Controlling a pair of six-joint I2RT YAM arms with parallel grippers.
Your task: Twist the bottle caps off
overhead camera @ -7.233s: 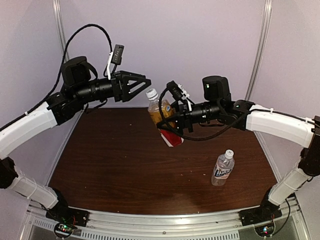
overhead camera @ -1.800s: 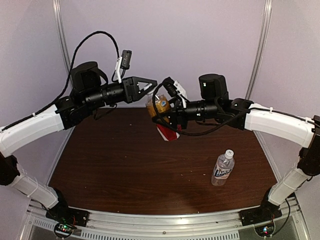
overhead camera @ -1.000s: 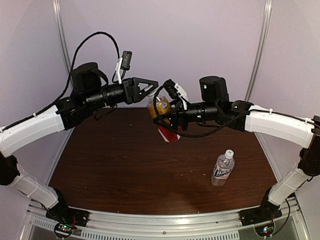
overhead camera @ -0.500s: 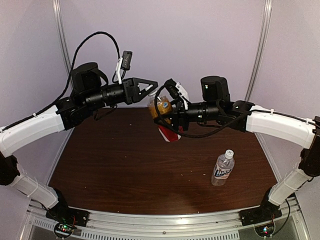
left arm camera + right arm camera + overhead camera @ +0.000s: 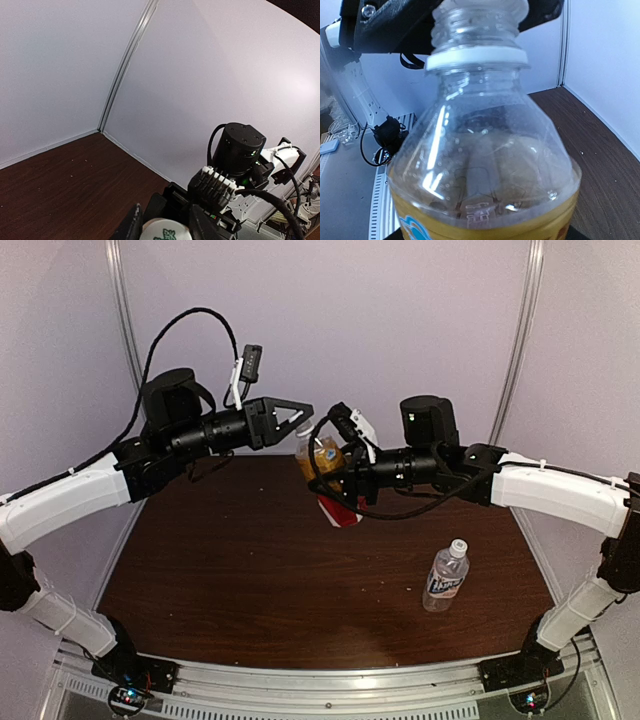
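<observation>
My right gripper is shut on the amber bottle with the red label and holds it tilted in the air above the table's back. In the right wrist view this bottle fills the frame, with its white neck ring and bare threads near the top edge. My left gripper comes in from the left and is shut on that bottle's white cap, which sits between the two dark fingers. The clear bottle stands upright on the table at the right with its white cap on.
The dark wooden table is ringed by white walls with metal corner posts. A metal rail with both arm bases runs along the near edge. Cables loop over the left arm.
The left gripper's fingers have closed in on the amber bottle's cap. Both arms and the held bottle have hardly shifted; the clear bottle has not moved.
</observation>
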